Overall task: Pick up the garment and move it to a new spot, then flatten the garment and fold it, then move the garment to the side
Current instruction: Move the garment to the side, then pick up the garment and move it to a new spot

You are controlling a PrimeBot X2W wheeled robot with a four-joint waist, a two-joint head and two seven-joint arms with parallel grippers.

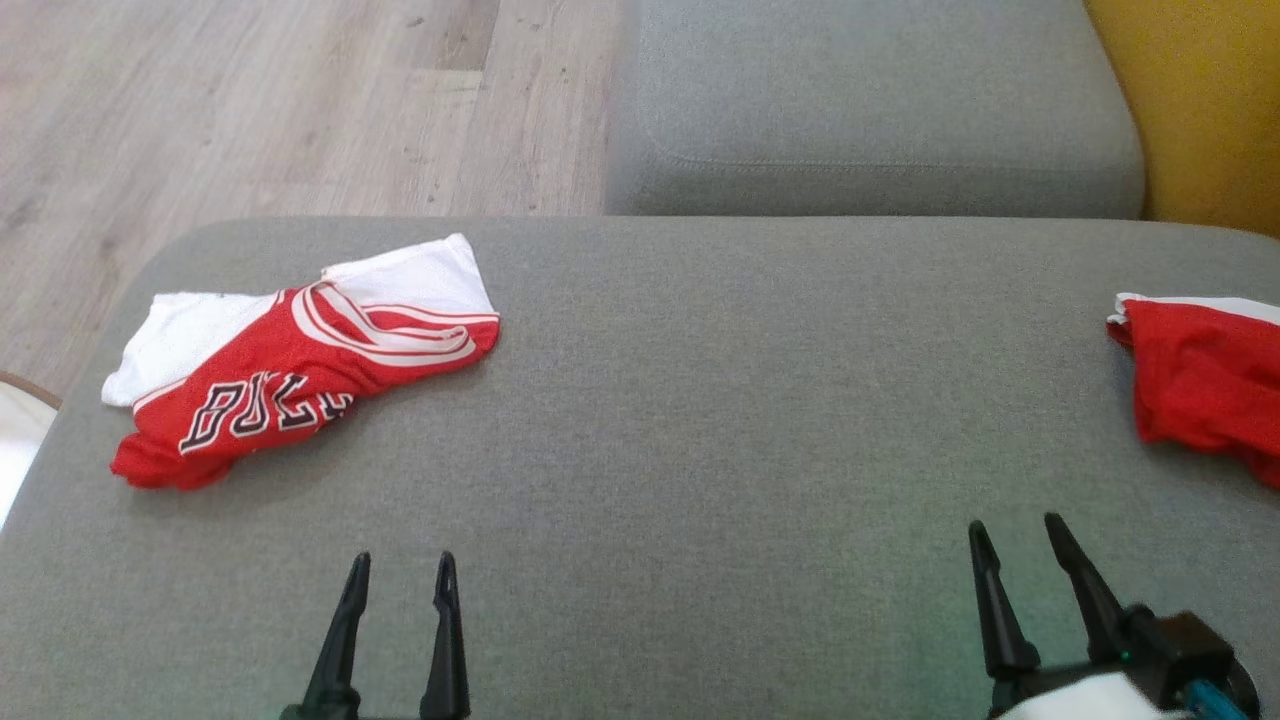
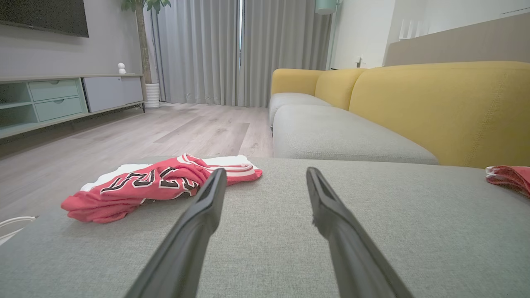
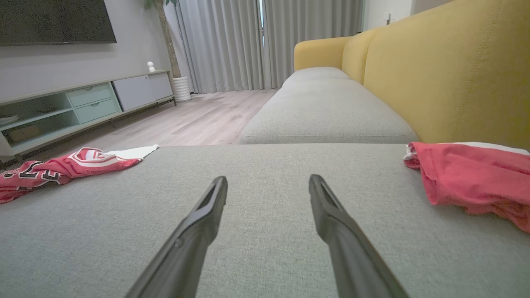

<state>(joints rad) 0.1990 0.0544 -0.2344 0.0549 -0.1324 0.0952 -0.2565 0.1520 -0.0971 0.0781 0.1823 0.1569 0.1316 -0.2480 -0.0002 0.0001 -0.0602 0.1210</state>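
Head view: both the left gripper (image 1: pixel 400 562) and right gripper (image 1: pixel 1013 526) hover empty, fingers apart, above the grey cushion (image 1: pixel 720 420); the crumpled red-and-white garment (image 1: pixel 300 370) lies untouched far left; pick-up pending, apparently requiring a leftward reach.

Grey cushion (image 1: pixel 700 420) lies open straight ahead. A jersey (image 1: pixel 300 370) sits ahead-left of the left gripper (image 1: pixel 403 560); a red garment (image 1: pixel 1200 380) lies ahead-right of the right gripper (image 1: pixel 1013 522).

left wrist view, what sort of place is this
Most likely a home living room: a yellow-backed sofa with grey seats, a wall-mounted TV above a low media cabinet, and long grey curtains over a wood floor.
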